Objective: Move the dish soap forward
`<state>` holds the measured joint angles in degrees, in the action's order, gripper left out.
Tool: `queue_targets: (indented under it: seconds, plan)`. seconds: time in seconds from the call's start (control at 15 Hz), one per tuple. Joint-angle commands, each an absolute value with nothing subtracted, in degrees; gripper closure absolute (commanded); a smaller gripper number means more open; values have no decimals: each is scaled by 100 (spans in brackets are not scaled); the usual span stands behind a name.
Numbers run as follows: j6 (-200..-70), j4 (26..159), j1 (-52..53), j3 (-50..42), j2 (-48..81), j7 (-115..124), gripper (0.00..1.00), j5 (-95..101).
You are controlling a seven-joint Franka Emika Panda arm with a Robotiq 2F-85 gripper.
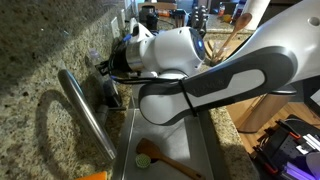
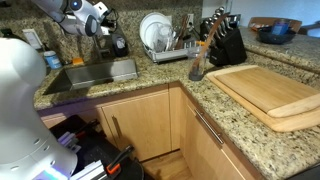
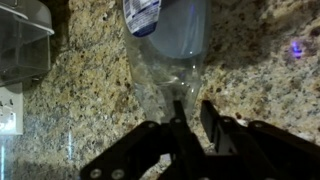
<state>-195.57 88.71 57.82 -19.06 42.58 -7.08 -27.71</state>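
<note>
In the wrist view the dish soap (image 3: 168, 40) is upright in front of the speckled granite backsplash, with a blue label at the top edge and a clear end that narrows toward me. My gripper (image 3: 194, 112) has its two black fingers close together around that clear end. In both exterior views the gripper (image 2: 104, 30) (image 1: 102, 64) is at the back of the counter behind the sink, close to the wall. The bottle shows near the gripper in both exterior views.
A green scrubber and a wooden utensil lie in the sink (image 2: 95, 72), beside the faucet (image 1: 85, 115). A wall outlet (image 3: 10, 110) and a clear container (image 3: 20, 40) are nearby. A dish rack (image 2: 160, 35), knife block (image 2: 225, 40) and cutting board (image 2: 270, 90) are further along the counter.
</note>
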Motion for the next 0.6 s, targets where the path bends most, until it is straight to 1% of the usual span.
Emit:
queue_targets:
  seconds: [0.0,0.13,0.2,0.27,0.33,0.53]
  plan:
    - [-19387,9069,5968,-2163,4138,-772,99,-2843]
    - [-19387,9100,6076,-2314,4142,-762,100,-2873]
    - [-19406,9103,6140,-2408,4159,-742,74,-2912]
    - [-19520,8936,5959,-2199,4258,-708,99,-2789]
    - [-19518,8946,6005,-2262,4258,-708,71,-2799]
    - [-19375,8923,5824,-1894,4163,-197,50,-3031]
